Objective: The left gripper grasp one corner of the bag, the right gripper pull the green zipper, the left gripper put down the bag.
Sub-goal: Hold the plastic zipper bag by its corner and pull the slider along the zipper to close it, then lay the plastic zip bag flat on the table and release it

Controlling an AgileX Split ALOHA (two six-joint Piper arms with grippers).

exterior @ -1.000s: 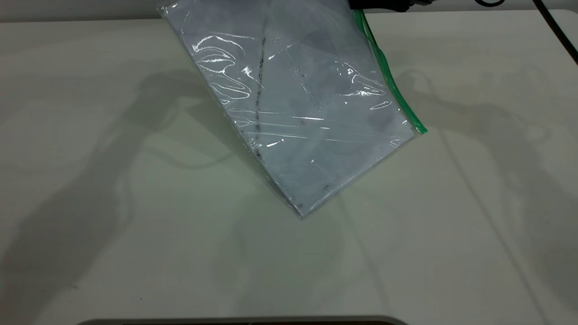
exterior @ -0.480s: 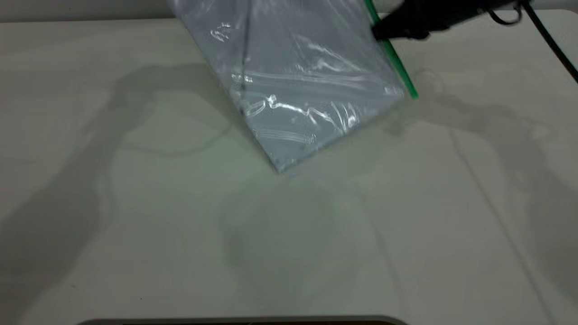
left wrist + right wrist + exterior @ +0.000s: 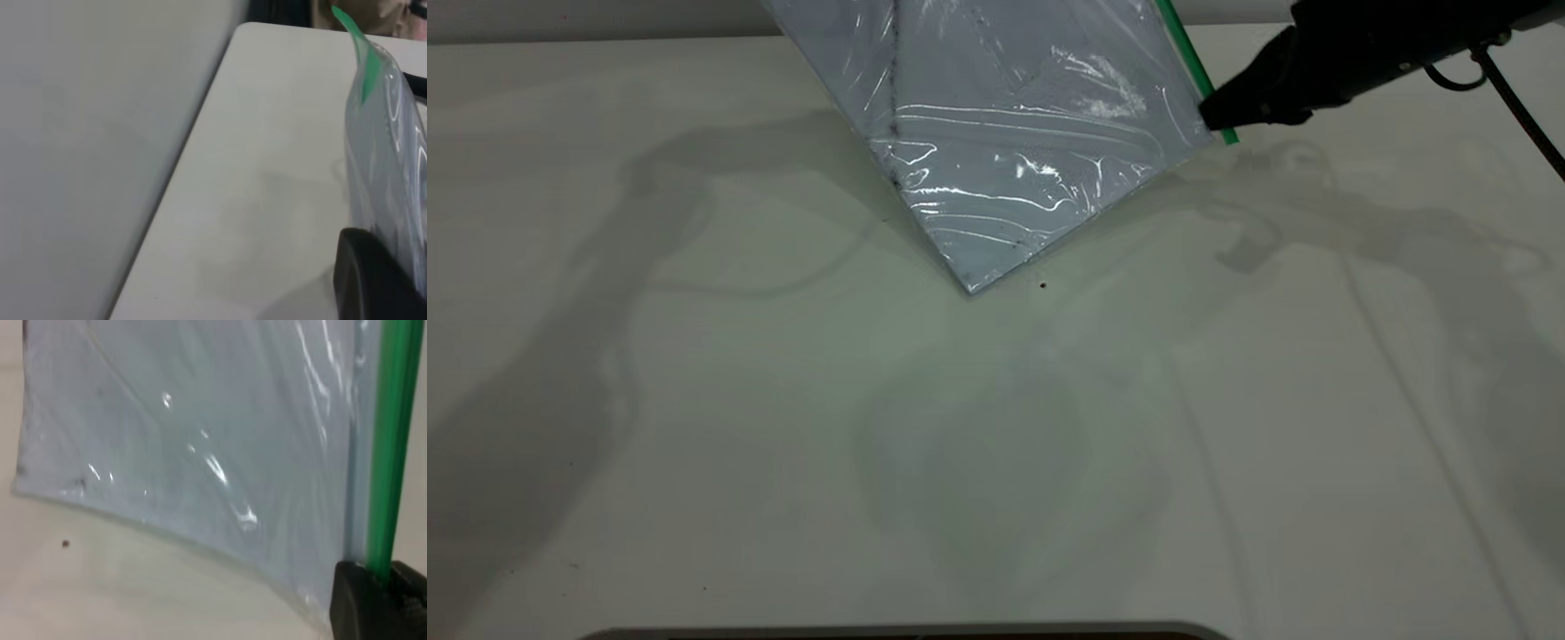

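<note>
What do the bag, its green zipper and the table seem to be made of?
The bag: thin clear plastic film, probably; glossy, it wrinkles and throws white glints.
The green zipper: opaque green plastic strip, apparently, smooth with a ridge along its length.
The table: hard, matte off-white surface; material unclear.

The flat clear plastic document pouch (image 3: 1014, 133) hangs tilted across the far middle, 1 low corner above the white table (image 3: 996, 462). My black right claw (image 3: 1218, 111) sits at its narrow green zipper strip (image 3: 1187, 53). The near tabletop and both sides lie open.
</note>
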